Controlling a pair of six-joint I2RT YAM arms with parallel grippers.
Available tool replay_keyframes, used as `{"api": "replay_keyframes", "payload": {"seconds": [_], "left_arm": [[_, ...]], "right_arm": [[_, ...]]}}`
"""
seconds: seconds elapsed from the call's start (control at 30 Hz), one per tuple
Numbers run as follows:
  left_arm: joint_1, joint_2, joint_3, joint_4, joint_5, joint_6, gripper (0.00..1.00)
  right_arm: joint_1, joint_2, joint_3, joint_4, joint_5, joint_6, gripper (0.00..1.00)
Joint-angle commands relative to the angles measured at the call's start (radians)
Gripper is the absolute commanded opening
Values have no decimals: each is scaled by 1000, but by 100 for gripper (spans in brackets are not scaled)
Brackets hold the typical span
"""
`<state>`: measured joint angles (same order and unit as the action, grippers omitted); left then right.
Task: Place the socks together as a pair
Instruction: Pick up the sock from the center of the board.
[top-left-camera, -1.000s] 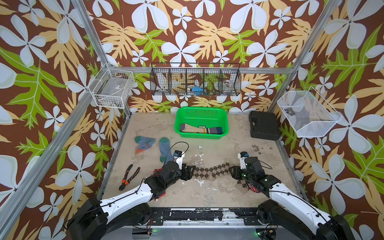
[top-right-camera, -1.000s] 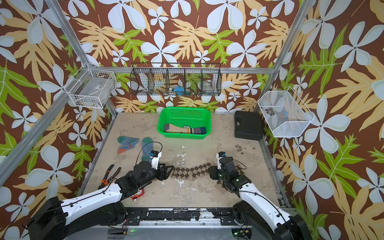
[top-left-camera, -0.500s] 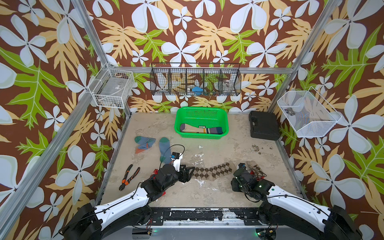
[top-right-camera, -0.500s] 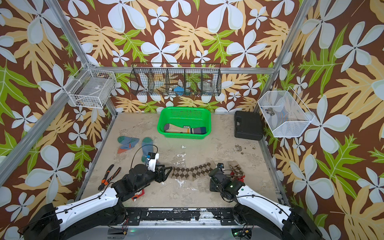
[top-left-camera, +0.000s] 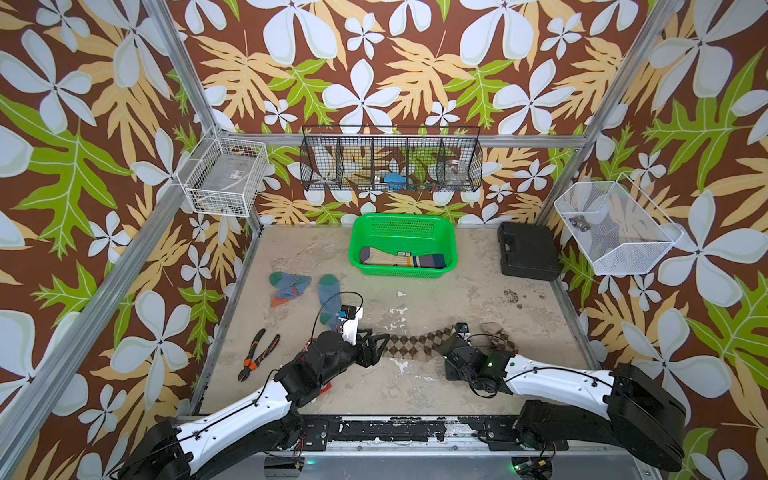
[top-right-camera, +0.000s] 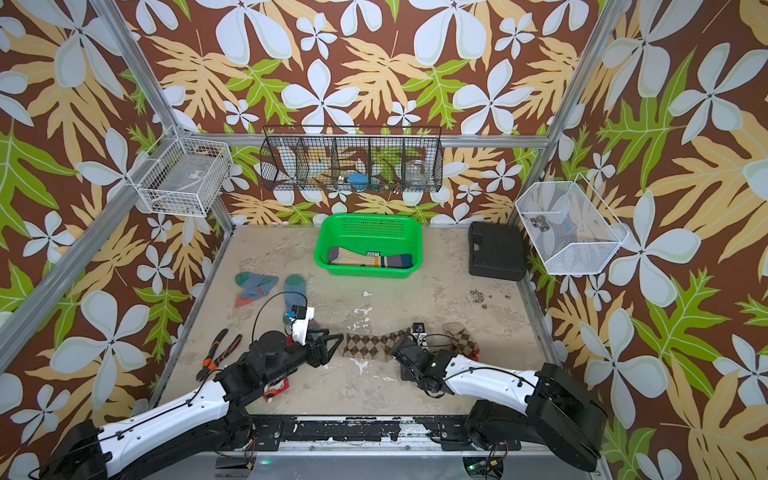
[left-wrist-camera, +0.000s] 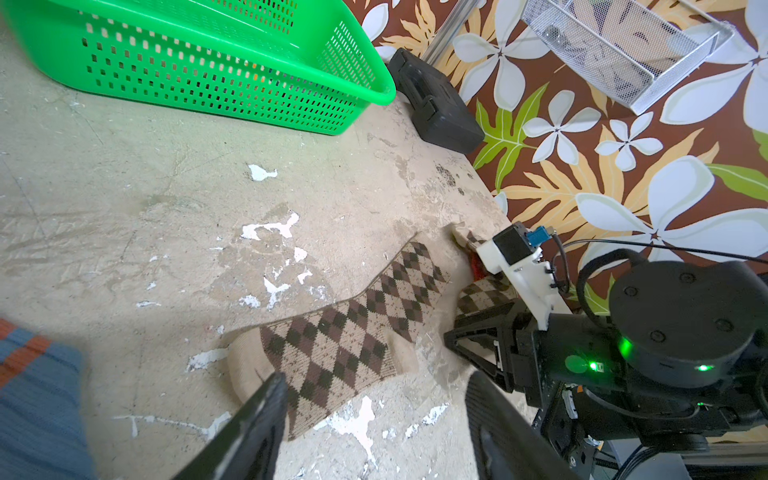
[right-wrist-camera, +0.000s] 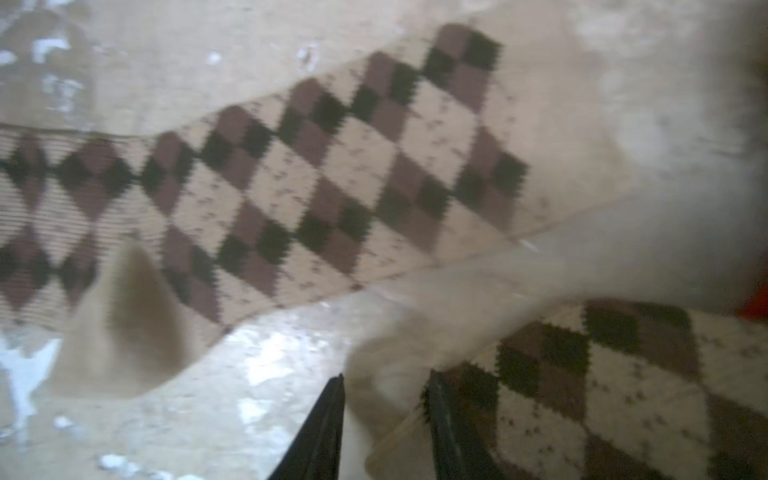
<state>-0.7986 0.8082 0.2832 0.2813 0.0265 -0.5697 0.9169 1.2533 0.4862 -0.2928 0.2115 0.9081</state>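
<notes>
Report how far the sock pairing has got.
Done: a striped sock lies in the green basket; I cannot tell whether its mate is there too. In hand: the flat argyle sock lies between the arms, with the open left gripper at its end. The right gripper straddles the second argyle sock, grip unclear. Remaining: joining those two, then the folded blue-grey sock and the flat blue-grey sock, which lie apart.

Right wrist view blurred; grip of right jaws on argyle sock (right-wrist-camera: 602, 395) indeterminate. Red item (top-right-camera: 276, 387) under left arm (top-right-camera: 187, 411) mostly hidden. Blue sock (left-wrist-camera: 37, 407) cut off at edge.
</notes>
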Motion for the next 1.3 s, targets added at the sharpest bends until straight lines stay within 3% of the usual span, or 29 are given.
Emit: {"api": "replay_keyframes", "payload": {"seconds": [0.0,0.2,0.33,0.57,0.7,0.8,0.97,1.1,1.27], "left_arm": [[-1,-7,2,-9,-8,8,70],[0,-15,-4,-19,-25,10,70],[0,-15,-5,-17,-27,12,70],[0,13,6,-5,-34,15,70],[0,25,7,-10,-46,19,70],[1,23,9,-26,-65,24,70],[0,23,16,-45,-105,32,70],[0,29,18,-38,-112,23,70],[-1,48,26,-35,-120,15,69]], "right_arm": [[2,44,70,94,-113,-65,36],[3,62,215,-17,-78,-115,37],[22,19,215,-177,-31,-108,38],[209,80,193,-323,1,-39,42],[242,133,153,-313,9,-15,42],[241,157,127,-297,25,-14,33],[239,184,119,-249,41,-37,2],[220,144,164,-260,67,-86,0],[133,-18,271,-325,93,-203,0]]}}
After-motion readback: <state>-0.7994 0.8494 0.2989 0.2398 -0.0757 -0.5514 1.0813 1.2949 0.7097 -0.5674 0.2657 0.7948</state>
